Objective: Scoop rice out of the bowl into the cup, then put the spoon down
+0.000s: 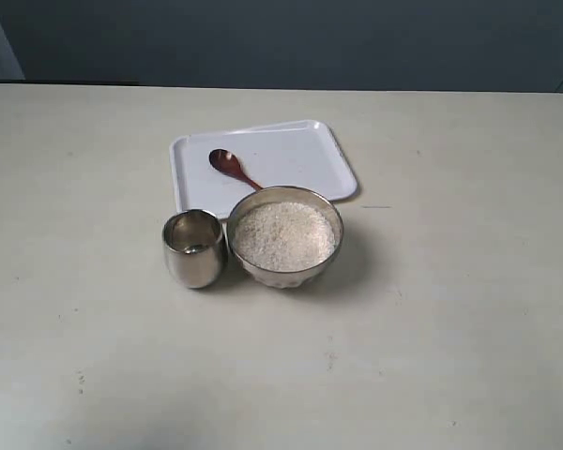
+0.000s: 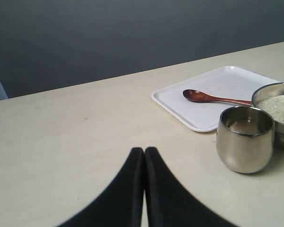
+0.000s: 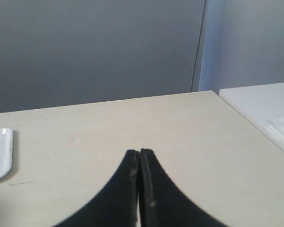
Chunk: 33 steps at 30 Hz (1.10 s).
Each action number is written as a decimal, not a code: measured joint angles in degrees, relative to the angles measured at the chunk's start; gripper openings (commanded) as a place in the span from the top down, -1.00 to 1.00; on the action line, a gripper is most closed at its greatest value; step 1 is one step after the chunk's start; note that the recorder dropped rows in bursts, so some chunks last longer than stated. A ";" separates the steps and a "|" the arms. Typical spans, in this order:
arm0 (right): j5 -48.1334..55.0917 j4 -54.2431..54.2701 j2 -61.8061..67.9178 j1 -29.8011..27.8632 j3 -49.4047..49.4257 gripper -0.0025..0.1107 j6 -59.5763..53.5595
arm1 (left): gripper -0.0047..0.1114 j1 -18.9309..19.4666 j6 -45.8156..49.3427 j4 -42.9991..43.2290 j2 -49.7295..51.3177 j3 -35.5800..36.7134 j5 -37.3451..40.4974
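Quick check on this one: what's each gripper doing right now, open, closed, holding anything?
Left gripper: closed, empty, above bare table short of the cup.
Right gripper: closed, empty, over bare table.

You have the spoon (image 1: 231,167) lying on the tray (image 1: 300,150), behind the bowl (image 1: 285,236) of rice (image 1: 283,234); the cup (image 1: 194,247) stands just left of the bowl.

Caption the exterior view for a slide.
Wooden spoon on a white tray behind a rice-filled bowl and steel cup.
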 measured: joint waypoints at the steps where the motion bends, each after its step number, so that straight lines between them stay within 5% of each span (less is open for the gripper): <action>1: -1.68 0.43 0.00 0.00 1.42 0.97 0.00 | 0.91 0.00 0.00 0.00 0.00 0.00 0.00; 8: -14.57 1.39 0.00 0.00 10.93 0.97 -0.13 | 0.91 0.00 0.00 0.00 0.00 0.00 0.00; 33: -13.02 2.96 -0.14 0.00 11.30 0.97 -0.56 | 0.91 0.00 0.00 0.00 0.00 0.00 0.00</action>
